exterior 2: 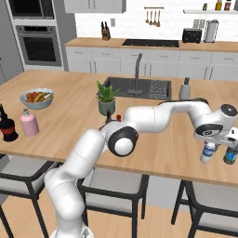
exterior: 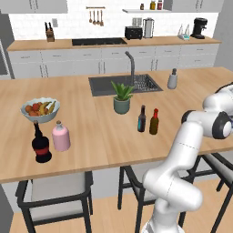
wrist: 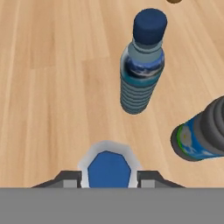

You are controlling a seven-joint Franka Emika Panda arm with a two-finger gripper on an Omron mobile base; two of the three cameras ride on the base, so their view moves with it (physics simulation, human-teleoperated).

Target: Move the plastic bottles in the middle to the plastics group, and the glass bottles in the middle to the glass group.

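My gripper is shut on the plastic bottle, a small whitish bottle whose blue top shows between the two fingers. From the right base view the gripper holds this bottle upright, low over the counter's right end. Just beyond it is the plastics group: a teal-blue bottle with a dark blue cap, and a tan piece behind it. Mid-counter stand the two glass bottles, one dark and one amber with a red cap. The glass group, a black red-labelled bottle and a pink bottle, is at the far left.
A dark ribbed bottle with a blue-green label stands close to the right of the held bottle. A potted plant, a sink, a soap dispenser and a fruit bowl sit on the counter. Stools stand below the front edge.
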